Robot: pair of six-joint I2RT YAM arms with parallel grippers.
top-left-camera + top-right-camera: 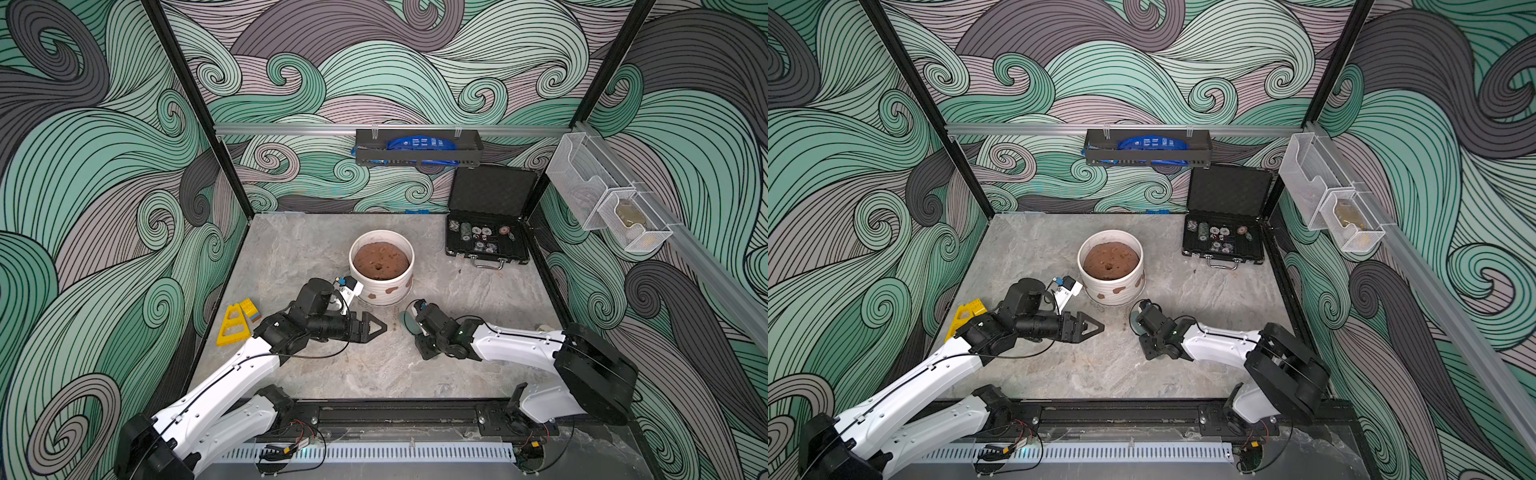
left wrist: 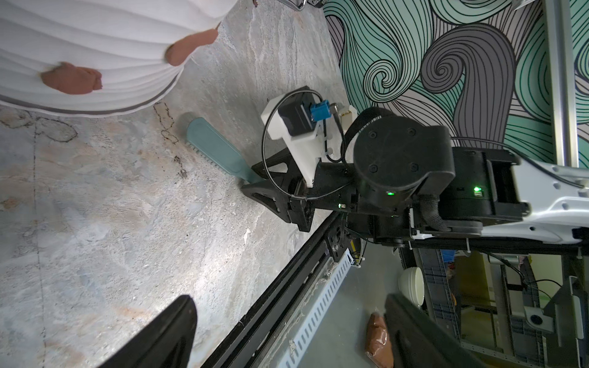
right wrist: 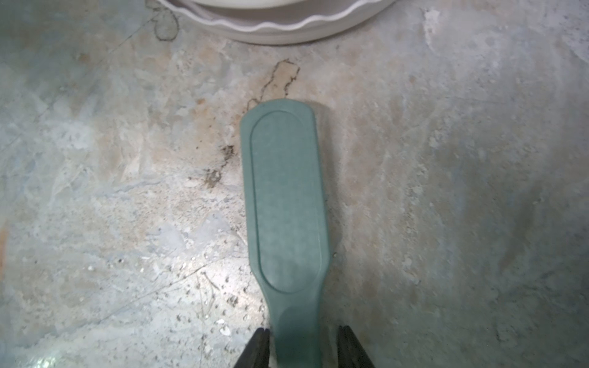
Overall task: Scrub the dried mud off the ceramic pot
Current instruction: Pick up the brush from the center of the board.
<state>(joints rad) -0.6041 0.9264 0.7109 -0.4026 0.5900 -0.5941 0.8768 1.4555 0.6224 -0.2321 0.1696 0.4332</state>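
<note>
Reddish-brown dried mud patches sit low on the wall of the wide white ribbed ceramic pot. Near the pot, the right gripper straddles the handle of a flat teal plastic brush, not clenched, with a gap at one jaw. The left gripper gapes, released. Grey marbled tabletop; green swirl-patterned walls.

Grey marbled table, stained and gritty. Standing mid-table: white pot. Near pot, on robot's side, bristles down: green brush. At far right corner: open black case. At left edge: yellow pieces, touching each other.
</note>
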